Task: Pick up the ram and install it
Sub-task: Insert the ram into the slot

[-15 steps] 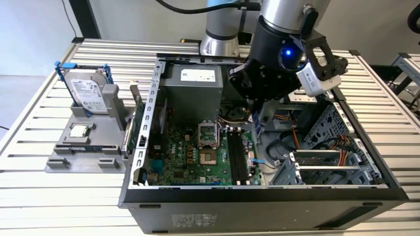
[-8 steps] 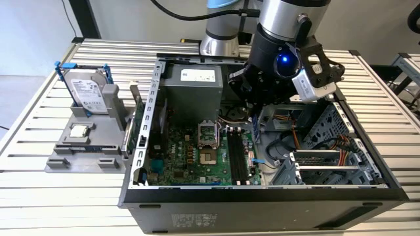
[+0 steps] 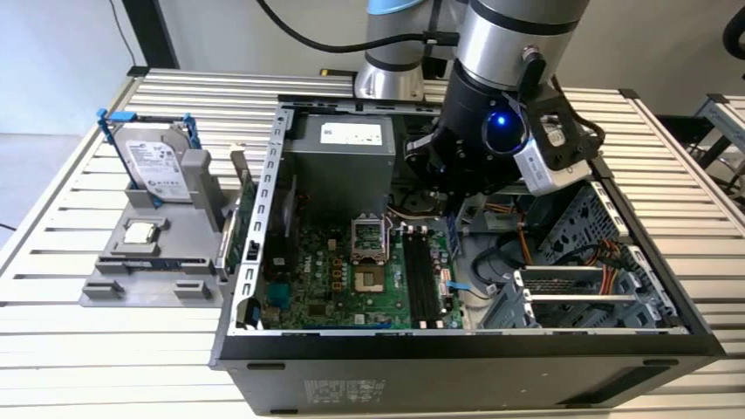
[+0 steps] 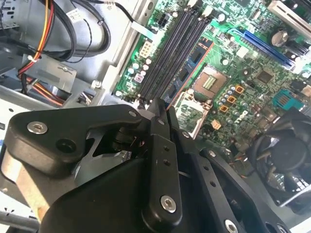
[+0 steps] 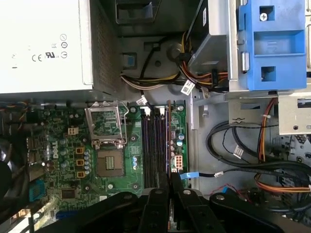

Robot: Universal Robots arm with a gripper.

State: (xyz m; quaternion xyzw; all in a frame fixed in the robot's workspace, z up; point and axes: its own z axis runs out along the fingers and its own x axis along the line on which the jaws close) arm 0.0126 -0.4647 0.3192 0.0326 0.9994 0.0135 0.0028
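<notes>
Gripper (image 5: 169,194) clamped edge-on around the ram (image 5: 168,141), hanging well above the board inside the case (image 3: 466,349): pickup done, the stick not yet seated, so insertion is left.

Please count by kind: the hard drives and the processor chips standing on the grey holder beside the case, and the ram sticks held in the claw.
hard drive: 1
processor chip: 1
ram: 1, seen edge-on in the claw
Total: 3
</notes>
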